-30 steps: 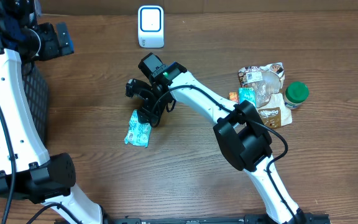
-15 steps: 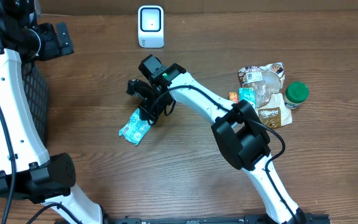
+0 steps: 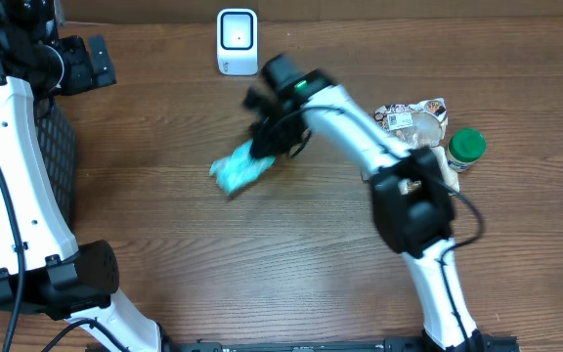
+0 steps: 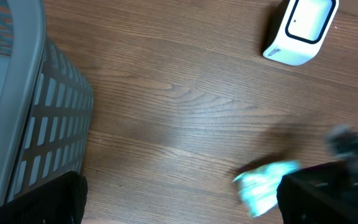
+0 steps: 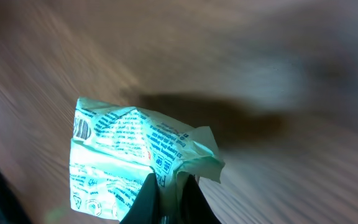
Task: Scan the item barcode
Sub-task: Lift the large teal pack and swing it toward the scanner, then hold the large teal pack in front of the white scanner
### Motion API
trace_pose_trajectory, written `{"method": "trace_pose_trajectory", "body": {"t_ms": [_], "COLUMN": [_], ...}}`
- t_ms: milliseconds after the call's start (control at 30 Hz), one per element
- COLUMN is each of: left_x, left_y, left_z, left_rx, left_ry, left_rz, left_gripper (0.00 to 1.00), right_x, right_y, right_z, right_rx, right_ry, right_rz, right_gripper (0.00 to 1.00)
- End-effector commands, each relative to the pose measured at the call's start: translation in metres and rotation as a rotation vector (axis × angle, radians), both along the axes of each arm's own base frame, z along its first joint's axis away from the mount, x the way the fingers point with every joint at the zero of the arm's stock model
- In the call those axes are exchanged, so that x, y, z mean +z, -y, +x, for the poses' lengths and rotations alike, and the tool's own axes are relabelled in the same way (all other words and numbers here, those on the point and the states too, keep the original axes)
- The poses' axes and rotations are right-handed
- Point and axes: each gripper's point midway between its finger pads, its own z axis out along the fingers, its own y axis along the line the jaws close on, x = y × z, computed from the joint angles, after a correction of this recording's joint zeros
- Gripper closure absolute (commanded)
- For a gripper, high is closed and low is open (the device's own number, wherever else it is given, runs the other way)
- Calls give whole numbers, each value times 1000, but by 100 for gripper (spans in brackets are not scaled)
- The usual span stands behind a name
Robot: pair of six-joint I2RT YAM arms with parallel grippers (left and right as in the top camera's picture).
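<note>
Overhead: right gripper (image 3: pixel 261 151) pinches teal packet (image 3: pixel 237 173), arm outstretched.

Nothing can be read for certain. In the right wrist view, the teal crinkled plastic packet (image 5: pixel 123 155) carries rows of dark blue small print, a short red mark near its middle and a dark patch at its upper left corner, all too blurred to make out. At the right of the overhead frame, the brown and white foil pouch (image 3: pixel 413 117) bears a white label whose dark print is too small to read.
</note>
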Motion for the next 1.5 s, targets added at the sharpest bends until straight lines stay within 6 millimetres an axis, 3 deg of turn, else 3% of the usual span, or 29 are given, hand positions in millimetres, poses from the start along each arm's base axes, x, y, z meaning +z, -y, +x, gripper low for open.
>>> {"method": "trace_pose_trajectory", "body": {"t_ms": [0,133,267,433,600,833,1167,1333,1467], "left_x": [8,8,8,8,8,8,8,8,8], "left_y": [3,3,3,3,3,3,3,3,3], "left_z": [-2,-2,-1,-2,-2,-1,-2,-1,-2], "left_rx": [-20,-20,-20,-20,-20,-20,-20,-20,-20], "left_ry": [24,24,24,24,24,24,24,24,24], "left_rz": [3,3,3,3,3,3,3,3,3], "left_gripper": [0,0,1,1,1,1,0,0,1], "right_x": [114,171,226,275,314,336,331,335,335], "right_y": [24,57,86,115,127,132,146,147,142], "right_z": [25,28,16,-3,-31,-48,-32,-9,32], "right_rx": [-119,-177,-232,-328,-335,-351,-503,-560,-578], "right_ry": [149,239,329,445,519,554,544,618,804], "right_rz": [148,191,217,184,214,245,193,122,-30], "right_gripper": [96,96,96,96,96,96,96,96,96]}}
